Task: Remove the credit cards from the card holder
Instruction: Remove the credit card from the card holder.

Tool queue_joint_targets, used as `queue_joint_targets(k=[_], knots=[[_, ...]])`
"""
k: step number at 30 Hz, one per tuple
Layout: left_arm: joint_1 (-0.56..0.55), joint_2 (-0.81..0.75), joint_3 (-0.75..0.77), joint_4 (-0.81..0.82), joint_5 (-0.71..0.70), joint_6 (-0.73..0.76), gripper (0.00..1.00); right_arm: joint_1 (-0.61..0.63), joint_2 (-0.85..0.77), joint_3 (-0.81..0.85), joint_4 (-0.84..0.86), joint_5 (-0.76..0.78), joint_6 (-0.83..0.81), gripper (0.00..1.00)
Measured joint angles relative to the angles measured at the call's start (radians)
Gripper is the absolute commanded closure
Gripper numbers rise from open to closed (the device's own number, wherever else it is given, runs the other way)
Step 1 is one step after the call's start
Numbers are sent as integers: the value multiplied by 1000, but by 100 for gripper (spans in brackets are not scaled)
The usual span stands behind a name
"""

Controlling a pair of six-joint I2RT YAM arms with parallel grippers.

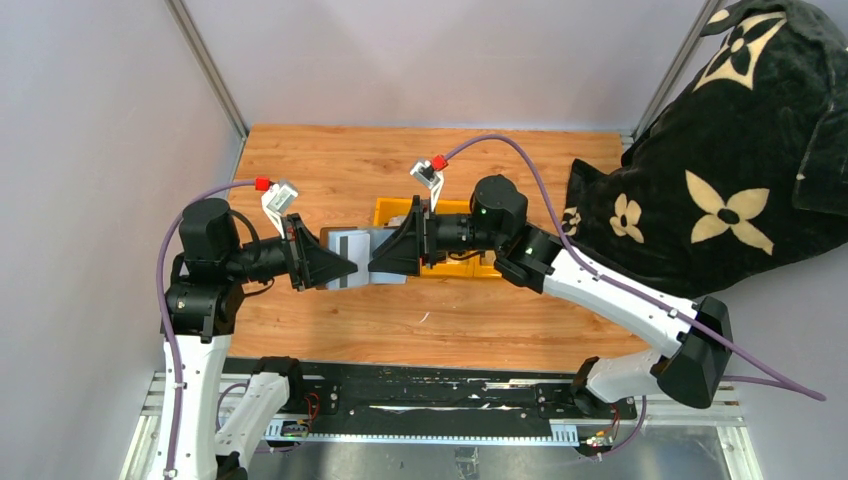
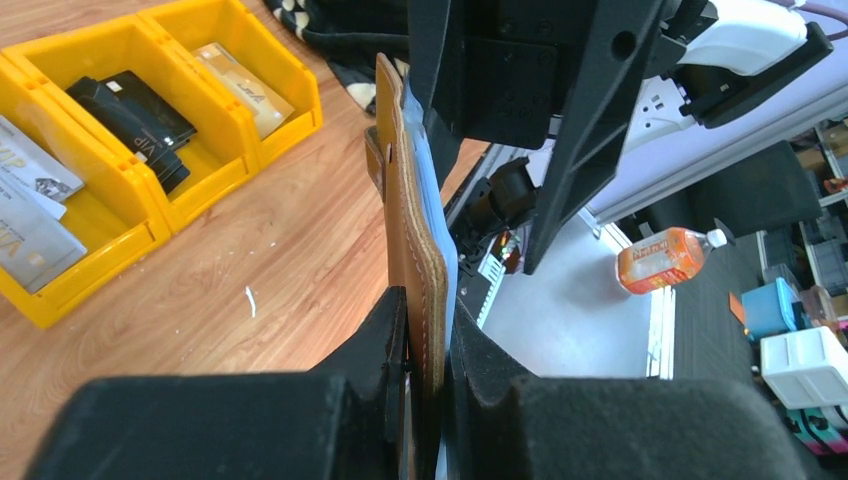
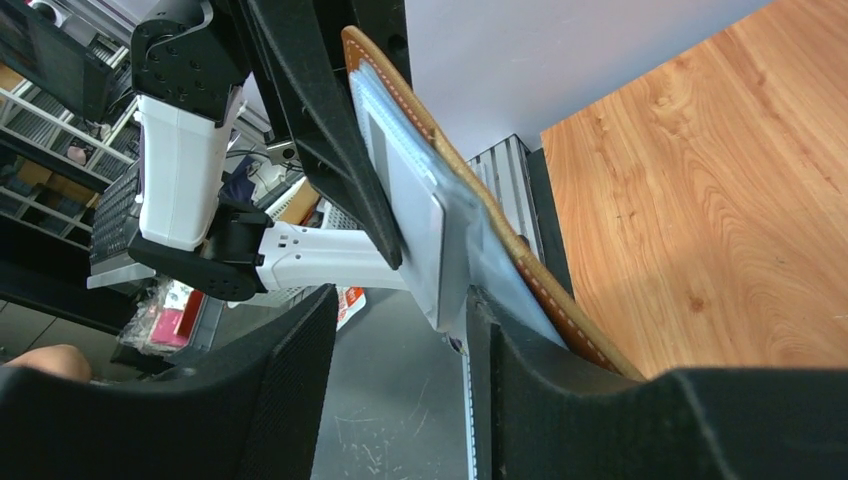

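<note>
My left gripper is shut on one edge of the card holder and holds it roughly flat above the table. It is brown outside and silvery-grey inside. In the top view it hangs between the two grippers. A grey credit card sticks out of its inner face. My right gripper is open around that card's corner, which lies against one finger; the other finger stands well apart. More credit cards lie in the yellow bin: a black one, a tan one, silvery ones.
The yellow three-compartment bin sits on the wooden table just behind the right gripper. A black blanket with pale flower shapes covers the table's right end. Grey walls close in the left and back sides.
</note>
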Motion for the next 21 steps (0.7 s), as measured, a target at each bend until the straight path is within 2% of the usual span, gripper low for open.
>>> queue_joint_targets(k=[6, 9, 12, 15, 18, 21], knots=[[1, -1, 0, 1, 15, 0, 90, 10, 36, 23, 4, 2, 16, 59], [2, -4, -2, 4, 23, 0, 84, 14, 45, 30, 8, 6, 23, 67], [6, -10, -2, 11, 37, 0, 75, 14, 51, 30, 14, 7, 34, 74], [8, -14, -5, 20, 67, -1, 56, 15, 58, 33, 19, 8, 46, 81], [7, -22, -11, 26, 118, -4, 47, 17, 74, 42, 29, 11, 53, 90], [7, -27, -21, 22, 152, -6, 46, 19, 77, 42, 37, 14, 63, 98]])
